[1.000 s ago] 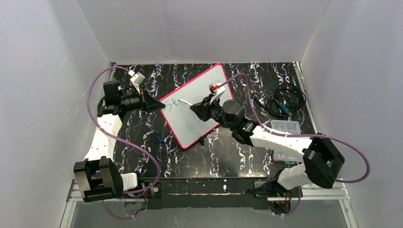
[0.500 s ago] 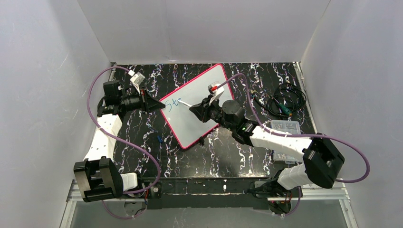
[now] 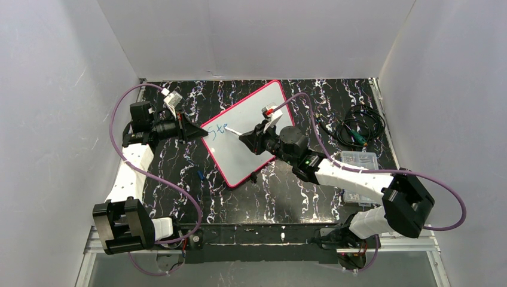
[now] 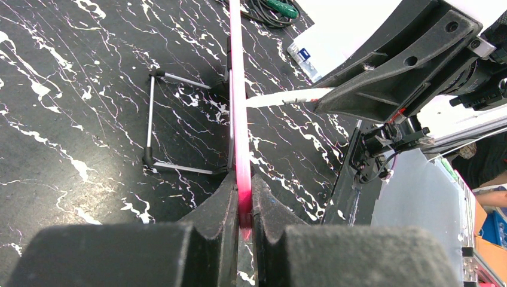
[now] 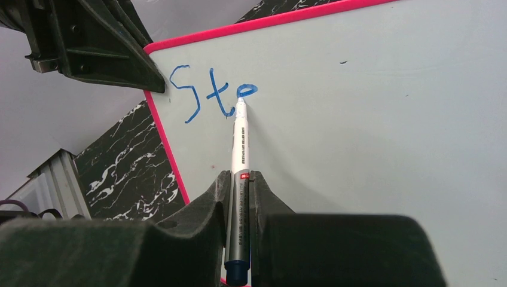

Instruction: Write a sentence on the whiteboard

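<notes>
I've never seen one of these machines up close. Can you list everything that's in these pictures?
whiteboard: one, white with a pink-red frame, mid table.
writing: three letters, "Ste", blue, in the board's corner by the left pincer.
marker pen: one, white with a blue end, tip on the last letter.
wire stand: one, silver, on the table against the board's back.
cable coil: one, black with some green, far right of the table.
plastic box: one, clear, right side, near the coil.
small blue piece: one, on the table near the board, too small to identify.
table: one, black with white veins.
left pincer: black, clamped on the board's frame.
right pincer: black, clamped on the marker pen.
</notes>
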### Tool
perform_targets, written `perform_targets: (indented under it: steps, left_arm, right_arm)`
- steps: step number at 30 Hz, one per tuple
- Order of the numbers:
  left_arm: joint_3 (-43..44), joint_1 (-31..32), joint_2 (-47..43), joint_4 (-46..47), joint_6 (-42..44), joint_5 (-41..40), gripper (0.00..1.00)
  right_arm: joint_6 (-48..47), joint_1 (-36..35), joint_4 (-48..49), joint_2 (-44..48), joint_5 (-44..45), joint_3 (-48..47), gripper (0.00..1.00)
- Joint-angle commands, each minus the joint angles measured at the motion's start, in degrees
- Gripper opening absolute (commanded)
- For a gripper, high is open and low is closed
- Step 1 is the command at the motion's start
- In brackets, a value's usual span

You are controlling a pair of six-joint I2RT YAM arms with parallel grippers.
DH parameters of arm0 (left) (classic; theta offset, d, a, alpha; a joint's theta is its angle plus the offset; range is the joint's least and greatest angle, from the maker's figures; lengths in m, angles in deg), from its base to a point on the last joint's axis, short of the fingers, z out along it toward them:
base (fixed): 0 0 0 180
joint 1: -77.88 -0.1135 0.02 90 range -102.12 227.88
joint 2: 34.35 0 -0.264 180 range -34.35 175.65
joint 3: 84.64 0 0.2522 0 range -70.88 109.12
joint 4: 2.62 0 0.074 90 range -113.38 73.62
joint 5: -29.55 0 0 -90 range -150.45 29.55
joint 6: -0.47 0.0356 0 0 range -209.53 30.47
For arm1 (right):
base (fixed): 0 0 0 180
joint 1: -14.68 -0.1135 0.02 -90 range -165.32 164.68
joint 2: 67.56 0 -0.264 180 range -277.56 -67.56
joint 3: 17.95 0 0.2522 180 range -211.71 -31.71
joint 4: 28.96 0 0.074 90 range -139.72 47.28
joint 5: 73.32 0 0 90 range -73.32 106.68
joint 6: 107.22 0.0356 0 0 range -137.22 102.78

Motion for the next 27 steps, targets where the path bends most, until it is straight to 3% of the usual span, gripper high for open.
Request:
perform_targets:
  steps: [1,27]
  left_arm:
    - [0.66,1.34,-0.44,-3.81,2.32,4.22,0.0]
    - [0.83,1.35,-0.33,-4.0,2.61,3.96,0.0]
  right_arm:
    - [-0.74,0.04,-0.94,1.79,1.46,1.18,0.01]
    - [0.16,0.04,0.73,1.91,6.13,1.0,0.01]
